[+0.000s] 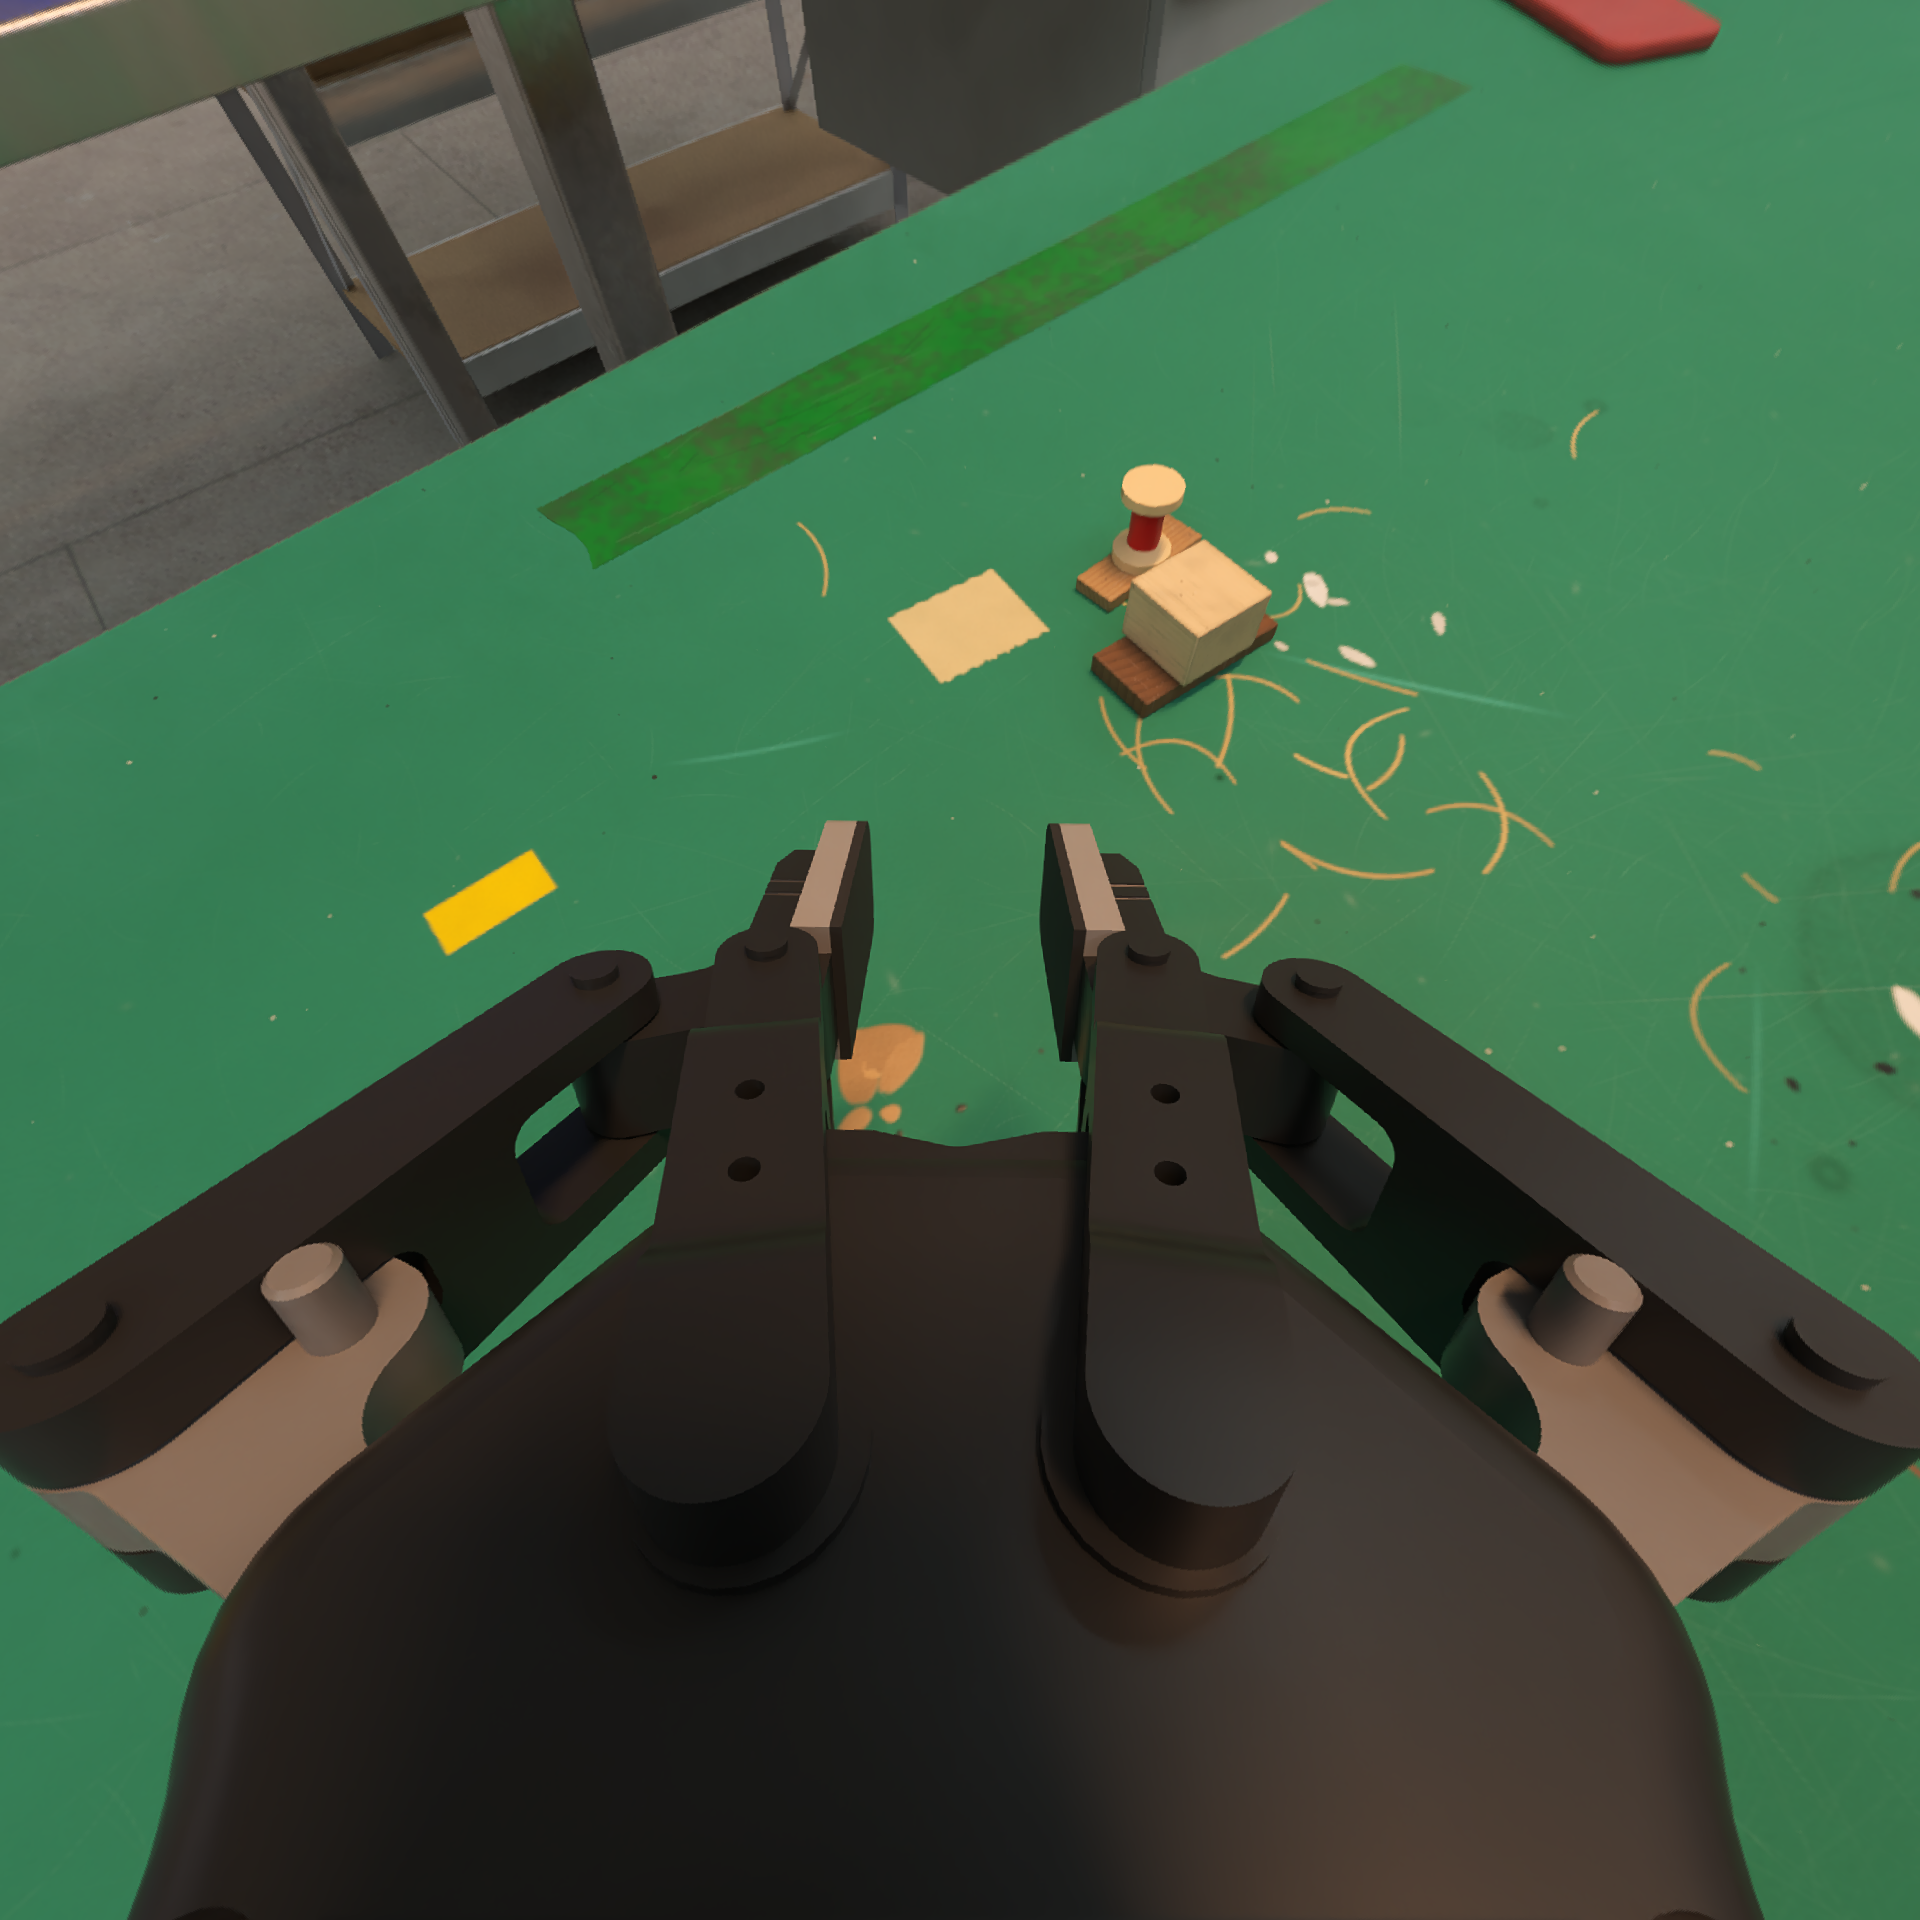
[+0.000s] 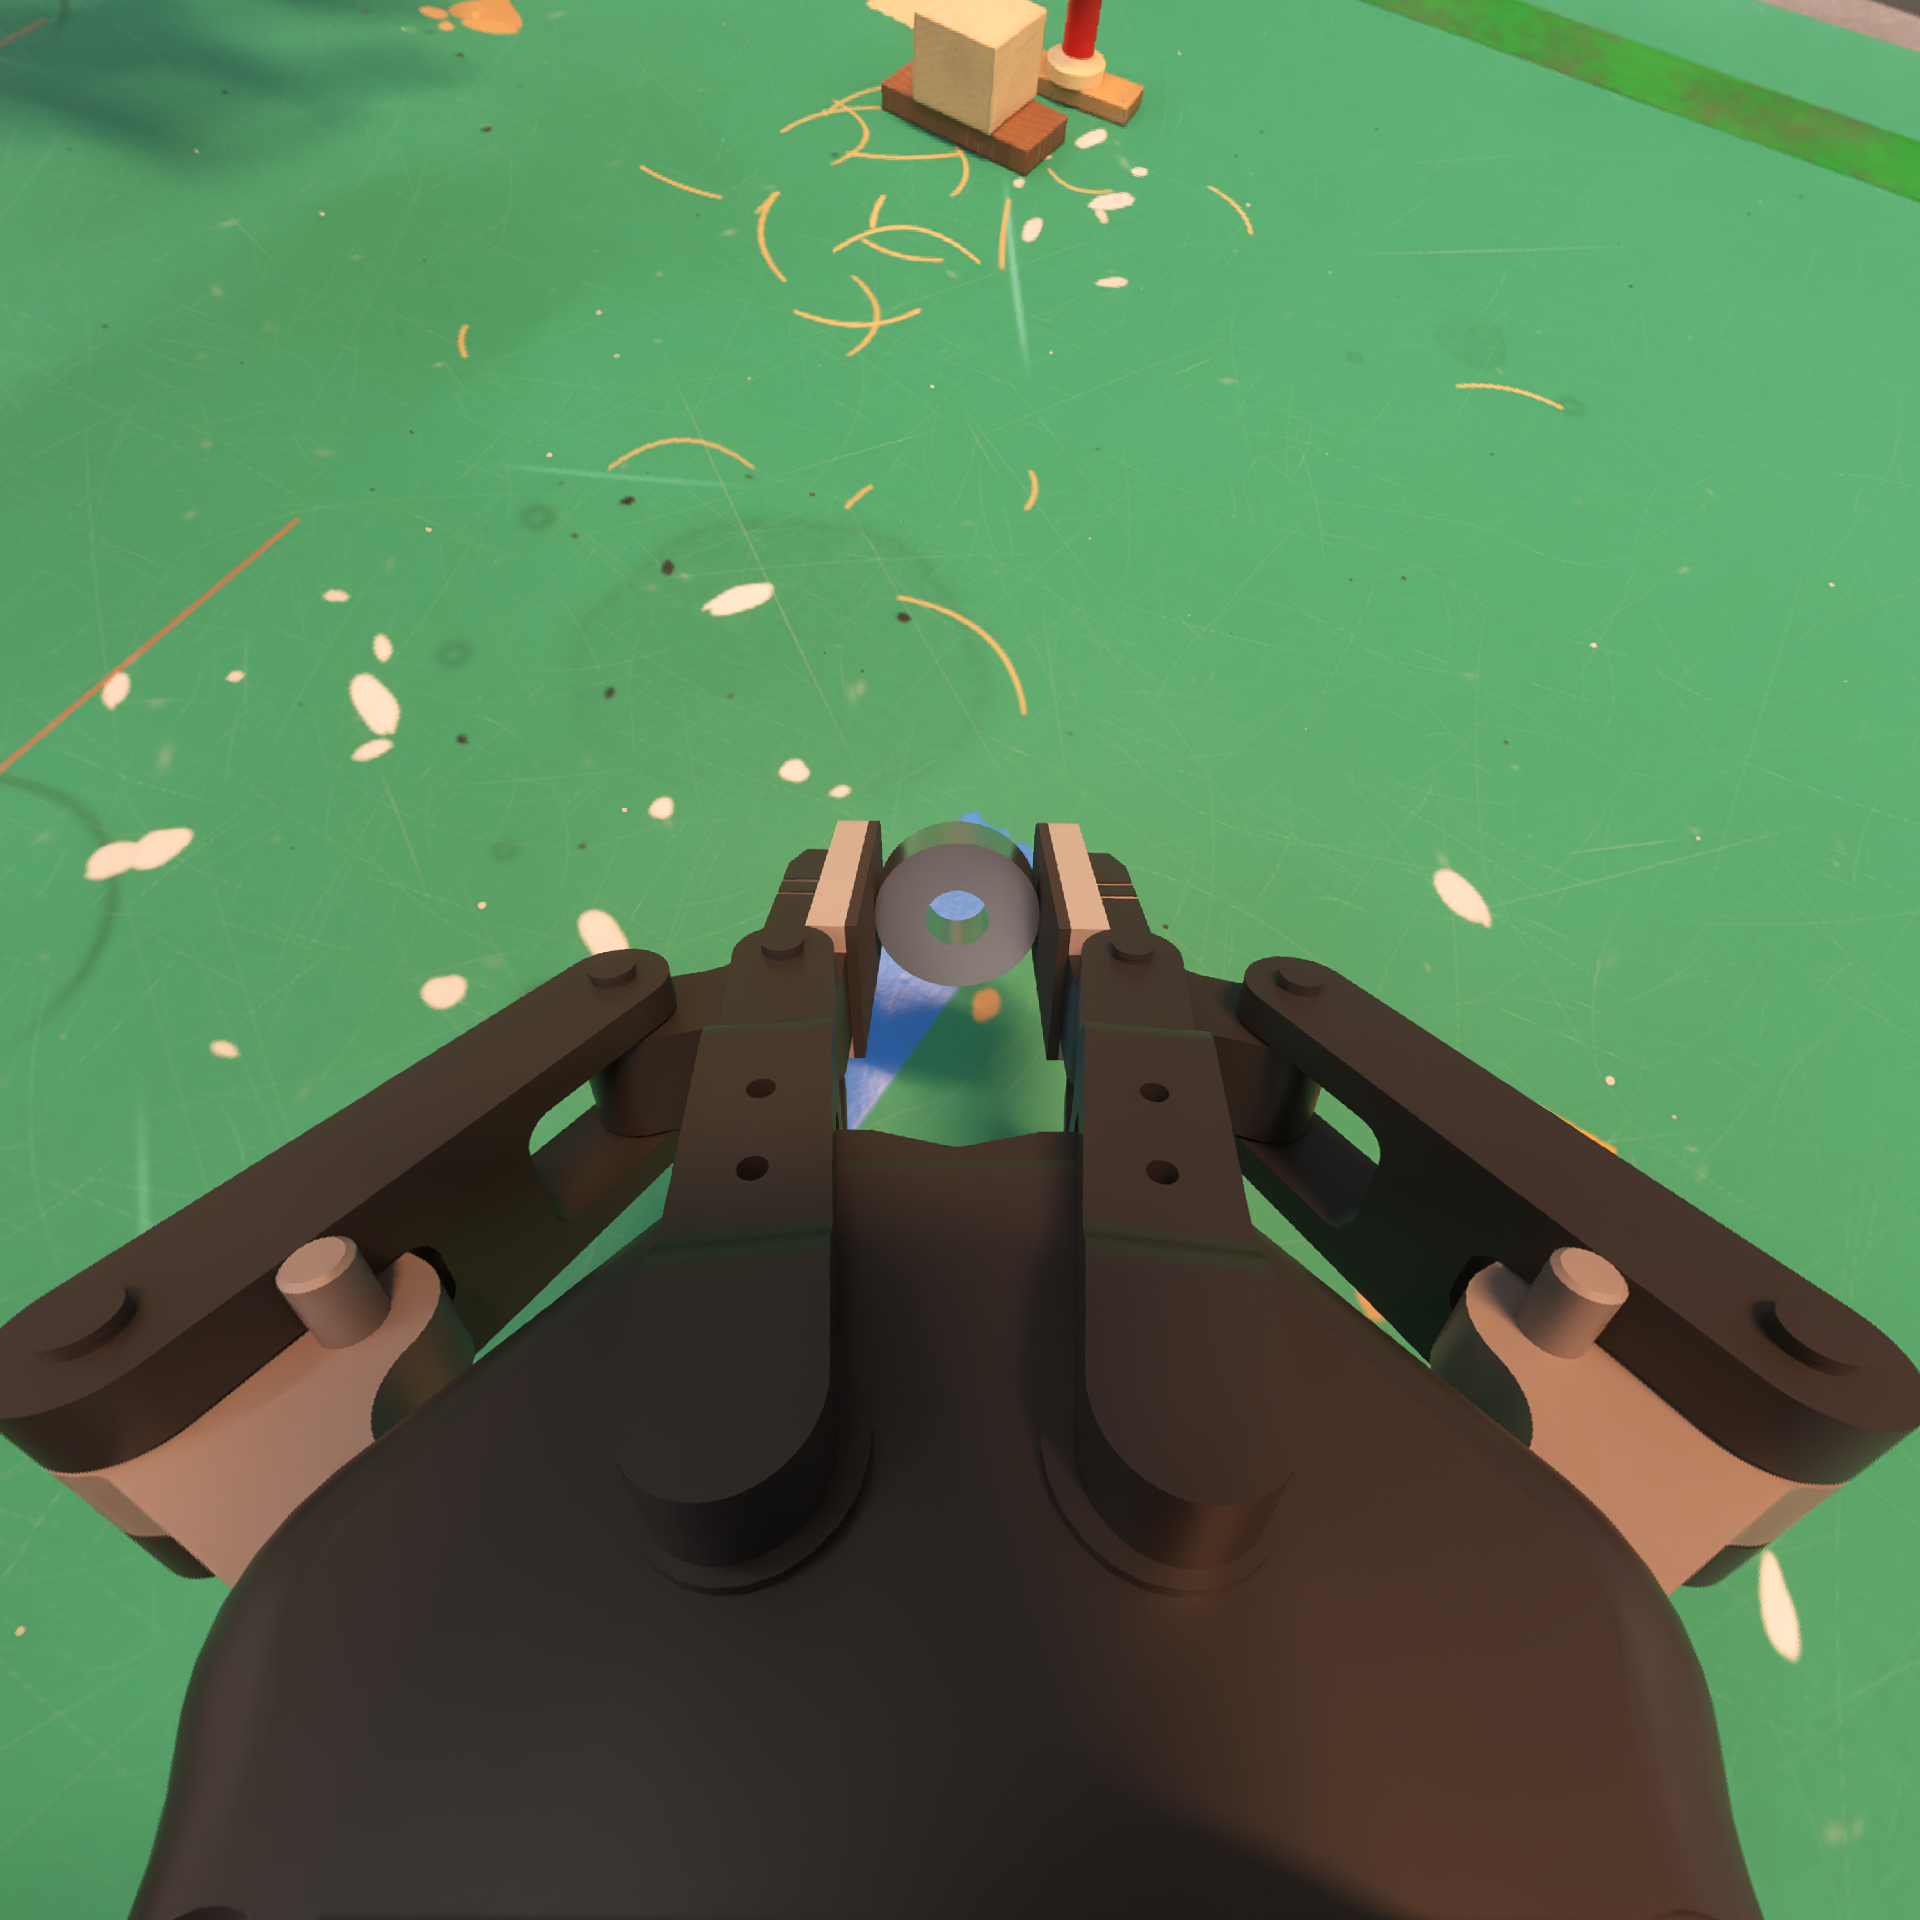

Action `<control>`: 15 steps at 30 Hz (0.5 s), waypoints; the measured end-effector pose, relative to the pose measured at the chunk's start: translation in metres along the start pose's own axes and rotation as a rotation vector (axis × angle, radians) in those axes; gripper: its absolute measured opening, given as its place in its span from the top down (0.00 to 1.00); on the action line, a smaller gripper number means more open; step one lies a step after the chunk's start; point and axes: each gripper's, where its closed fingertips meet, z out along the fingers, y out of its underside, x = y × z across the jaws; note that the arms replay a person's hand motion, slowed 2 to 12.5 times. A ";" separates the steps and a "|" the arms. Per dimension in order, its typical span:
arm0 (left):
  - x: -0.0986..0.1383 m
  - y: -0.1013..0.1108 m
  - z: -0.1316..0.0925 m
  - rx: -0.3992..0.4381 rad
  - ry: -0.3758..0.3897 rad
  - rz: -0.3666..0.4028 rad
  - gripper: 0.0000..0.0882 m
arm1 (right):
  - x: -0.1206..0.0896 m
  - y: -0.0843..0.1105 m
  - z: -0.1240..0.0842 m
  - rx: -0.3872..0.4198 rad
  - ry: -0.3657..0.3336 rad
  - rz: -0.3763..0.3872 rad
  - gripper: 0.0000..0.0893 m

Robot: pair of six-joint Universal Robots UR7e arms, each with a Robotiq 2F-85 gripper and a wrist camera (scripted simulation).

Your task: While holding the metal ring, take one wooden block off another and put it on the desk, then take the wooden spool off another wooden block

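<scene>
The right gripper (image 2: pixel 957 914) has its fingers closed against the sides of the metal ring (image 2: pixel 957 902), held above the green desk (image 2: pixel 1351 623) with its hole facing the camera. The left gripper (image 1: pixel 957 914) hangs empty, its jaws parted. Far ahead of it, right of centre, a pale wooden cube (image 1: pixel 1197 608) sits on a dark flat block (image 1: pixel 1132 673); just beyond, the wooden spool (image 1: pixel 1148 516) stands upright on a lighter flat block (image 1: pixel 1103 582).
</scene>
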 end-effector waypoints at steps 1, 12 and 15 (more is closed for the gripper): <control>0.000 -0.001 -0.002 0.007 0.000 -0.012 0.66 | 0.000 0.000 0.000 -0.003 0.002 -0.003 0.71; -0.011 -0.004 -0.037 0.059 -0.015 -0.121 0.58 | 0.000 0.001 -0.001 -0.031 0.043 -0.060 0.71; -0.004 -0.006 -0.044 0.088 0.021 -0.134 0.58 | 0.000 0.001 -0.001 -0.035 0.052 -0.079 0.71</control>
